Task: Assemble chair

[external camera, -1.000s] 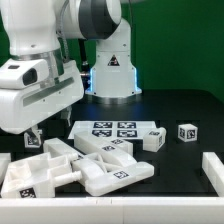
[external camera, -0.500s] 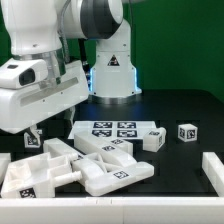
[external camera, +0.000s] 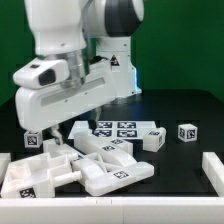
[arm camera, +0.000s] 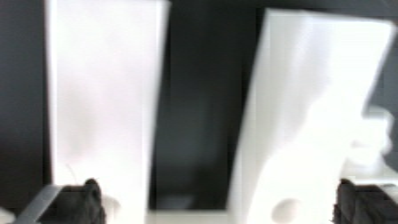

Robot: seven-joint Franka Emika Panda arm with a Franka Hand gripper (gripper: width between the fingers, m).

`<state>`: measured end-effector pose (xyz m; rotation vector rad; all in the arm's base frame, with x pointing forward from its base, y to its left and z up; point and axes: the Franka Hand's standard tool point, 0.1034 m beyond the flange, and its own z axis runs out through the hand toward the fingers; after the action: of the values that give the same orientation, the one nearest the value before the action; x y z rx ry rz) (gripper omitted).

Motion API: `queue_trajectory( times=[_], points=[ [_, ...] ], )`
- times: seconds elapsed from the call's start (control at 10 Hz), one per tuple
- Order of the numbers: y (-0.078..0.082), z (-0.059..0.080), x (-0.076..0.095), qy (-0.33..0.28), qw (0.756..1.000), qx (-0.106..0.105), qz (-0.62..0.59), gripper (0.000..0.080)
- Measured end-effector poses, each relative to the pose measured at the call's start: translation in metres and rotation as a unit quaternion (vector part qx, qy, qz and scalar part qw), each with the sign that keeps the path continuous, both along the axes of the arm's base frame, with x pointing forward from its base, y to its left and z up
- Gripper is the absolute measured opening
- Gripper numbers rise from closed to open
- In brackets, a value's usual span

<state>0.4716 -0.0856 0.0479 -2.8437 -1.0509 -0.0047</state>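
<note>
The chair is loose chunky white parts with tags. Most of them lie in a pile (external camera: 92, 166) at the front of the exterior view's left. A tagged block (external camera: 152, 138) and a small cube (external camera: 187, 132) lie apart to the right. My gripper (external camera: 54, 133) hangs just above the back left of the pile, beside a small tagged cube (external camera: 33, 140). In the wrist view my gripper (arm camera: 222, 202) is open, its dark fingertips (arm camera: 75, 202) spread wide. Under it run two long white parts (arm camera: 107, 100) (arm camera: 311, 110) with a dark gap between. Nothing is gripped.
The marker board (external camera: 112, 128) lies flat behind the pile. A white part (external camera: 213, 170) sits at the front of the exterior view's right edge. The robot's base (external camera: 112, 75) stands at the back on the black table.
The arm has swung toward the exterior view's right and turned, bringing the gripper over the back of the pile. The jaws stayed wide. No part has moved.
</note>
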Motion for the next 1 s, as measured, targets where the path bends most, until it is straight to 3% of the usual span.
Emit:
queue_trajectory(
  times=[0.2,0.6,0.7,1.0],
  points=[
    [0.021,0.000,0.007,-0.006,1.000,-0.005,-0.024,0.0649],
    [0.022,0.002,0.009,-0.017,1.000,-0.008,-0.013,0.0649],
    [0.034,0.011,0.019,-0.083,0.995,-0.031,0.034,0.0649],
    [0.049,-0.003,0.025,-0.096,0.985,-0.040,0.136,0.0649]
  ],
)
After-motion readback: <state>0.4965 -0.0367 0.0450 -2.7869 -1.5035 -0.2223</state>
